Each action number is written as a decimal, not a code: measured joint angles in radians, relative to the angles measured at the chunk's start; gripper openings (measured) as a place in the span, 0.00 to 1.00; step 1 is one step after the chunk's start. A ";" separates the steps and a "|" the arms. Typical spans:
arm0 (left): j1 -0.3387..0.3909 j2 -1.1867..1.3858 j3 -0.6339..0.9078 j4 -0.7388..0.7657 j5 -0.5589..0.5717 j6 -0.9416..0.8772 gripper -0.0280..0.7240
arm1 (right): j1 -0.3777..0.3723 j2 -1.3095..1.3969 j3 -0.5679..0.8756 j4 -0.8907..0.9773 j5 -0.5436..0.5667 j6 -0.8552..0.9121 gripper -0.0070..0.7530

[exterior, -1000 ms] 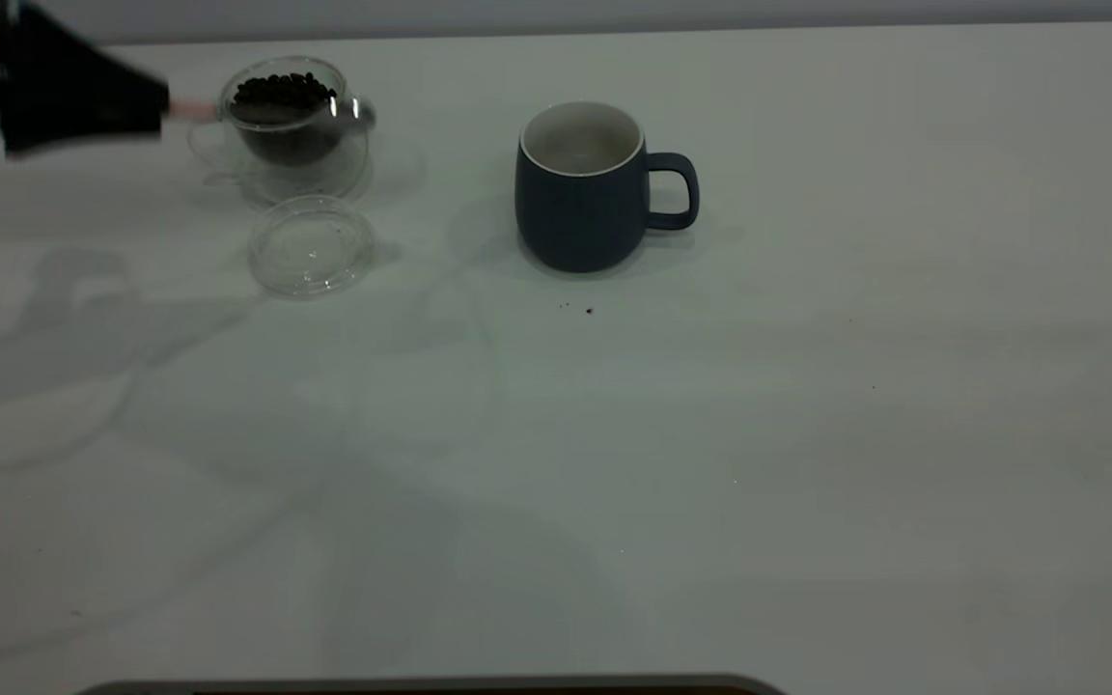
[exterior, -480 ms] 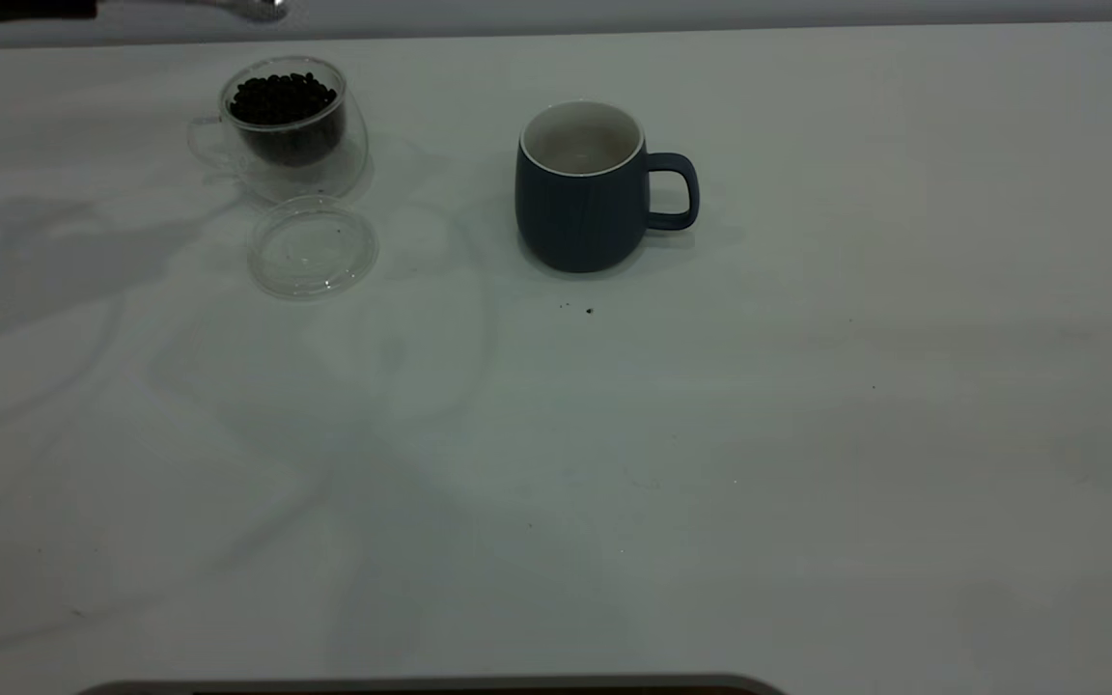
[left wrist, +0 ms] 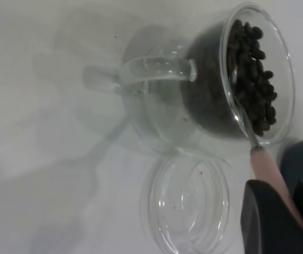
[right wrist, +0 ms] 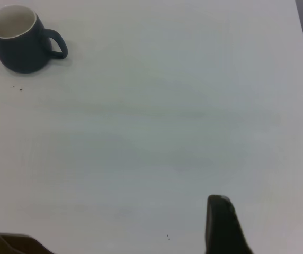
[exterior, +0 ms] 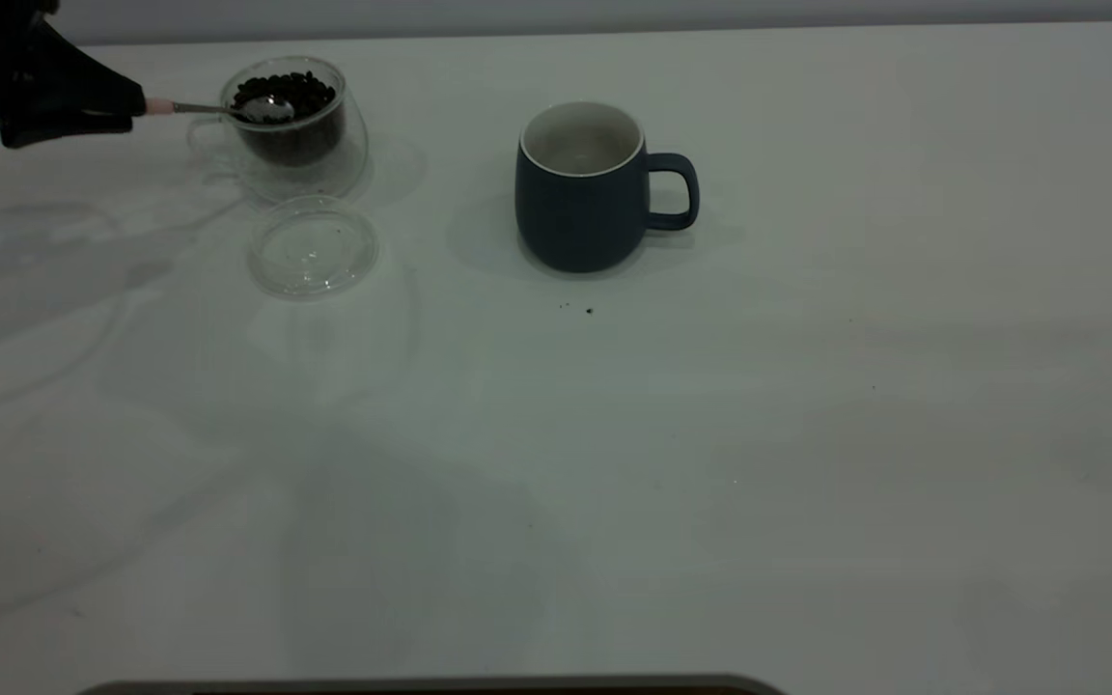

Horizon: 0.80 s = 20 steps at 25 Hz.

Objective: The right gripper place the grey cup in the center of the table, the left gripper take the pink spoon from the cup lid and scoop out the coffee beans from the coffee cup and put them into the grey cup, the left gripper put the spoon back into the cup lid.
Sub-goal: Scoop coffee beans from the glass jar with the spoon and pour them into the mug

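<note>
Change: left gripper (exterior: 136, 104) back at the far left of the table (exterior: 807, 434), lower than half a second ago, when it was almost out of the exterior view above; spoon (exterior: 228, 108) down at the beans again.
Left gripper: closed on the pink handle of the spoon, fingers (left wrist: 268, 217) on both sides of it; just beside the coffee cup (exterior: 293, 125), not touching the glass.
Spoon: nearly level, reaching from the gripper over the rim; metal bowl lying on the beans (exterior: 284, 92) inside the coffee cup.
Coffee cup: upright at the far left part of the table, heaped with beans close to the rim; clear handle toward the left gripper.
Lid (exterior: 313, 245): flat on the table just in front of the coffee cup, nothing in it except a few dark specks.
Grey cup (exterior: 583, 188): upright near the middle of the far half of the table, well apart from the coffee cup; handle pointing away from it; inside looks off-white, beans not visible in it.
Crumbs (exterior: 587, 310): few dark bits on the table just in front of the grey cup.
Right gripper (right wrist: 268, 227): not in the exterior view; only one dark finger (right wrist: 223, 225) clear in its wrist view, above bare table, well apart from the grey cup; holding nothing, opening cannot be judged.
</note>
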 joint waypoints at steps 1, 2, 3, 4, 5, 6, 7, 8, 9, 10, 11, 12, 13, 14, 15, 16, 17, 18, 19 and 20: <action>0.000 0.007 -0.002 -0.015 0.004 0.009 0.20 | 0.000 0.000 0.000 0.000 0.000 0.000 0.60; 0.000 0.017 -0.004 -0.030 0.009 0.013 0.20 | 0.000 0.000 0.000 0.000 0.000 0.000 0.60; 0.000 0.025 -0.005 -0.042 0.017 0.014 0.20 | 0.000 0.000 0.000 0.000 0.000 0.000 0.60; 0.000 0.030 -0.006 -0.051 0.024 0.016 0.20 | 0.000 0.000 0.000 0.000 0.000 0.000 0.60; 0.000 0.035 -0.007 -0.056 0.033 0.016 0.20 | 0.000 0.000 0.000 0.000 0.000 0.000 0.60; 0.000 0.038 -0.007 -0.056 0.041 0.016 0.20 | 0.000 0.000 0.000 0.000 0.000 0.000 0.60; 0.000 0.042 -0.007 -0.057 0.050 0.016 0.20 | 0.000 0.000 0.000 0.000 0.000 0.000 0.60; 0.000 0.045 -0.007 -0.057 0.056 0.016 0.20 | 0.000 0.000 0.000 0.000 0.000 0.000 0.60; 0.000 0.046 -0.007 -0.057 0.060 0.016 0.20 | 0.000 0.000 0.000 0.000 0.000 0.000 0.60; 0.000 0.046 -0.007 -0.057 0.062 0.016 0.20 | 0.000 0.000 0.000 0.000 0.000 0.000 0.60; 0.000 0.046 -0.007 -0.057 0.065 0.016 0.20 | 0.000 0.000 0.000 0.000 0.000 0.000 0.60; 0.000 0.046 -0.007 -0.057 0.069 0.016 0.20 | 0.000 0.000 0.000 0.000 0.000 0.000 0.60; 0.000 0.046 -0.007 -0.057 0.071 0.016 0.20 | 0.000 0.000 0.000 0.000 0.000 0.000 0.60; 0.001 0.046 -0.007 -0.057 0.074 0.016 0.20 | 0.000 0.000 0.000 0.000 0.000 0.000 0.60; 0.003 0.046 -0.007 -0.057 0.079 0.016 0.20 | 0.000 0.000 0.000 0.000 0.000 0.000 0.60; 0.004 0.046 -0.007 -0.057 0.086 0.016 0.20 | 0.000 0.000 0.000 0.000 0.000 0.000 0.60; 0.010 0.046 -0.007 -0.057 0.099 0.016 0.20 | 0.000 0.000 0.000 0.000 0.000 0.000 0.60; 0.016 0.046 -0.007 -0.057 0.110 0.015 0.20 | 0.000 0.000 0.000 0.000 0.000 0.000 0.60; 0.024 0.046 -0.007 -0.057 0.123 0.012 0.20 | 0.000 0.000 0.000 0.000 0.000 0.000 0.60; 0.032 0.046 -0.007 -0.057 0.134 0.009 0.20 | 0.000 0.000 0.000 0.000 0.000 0.000 0.60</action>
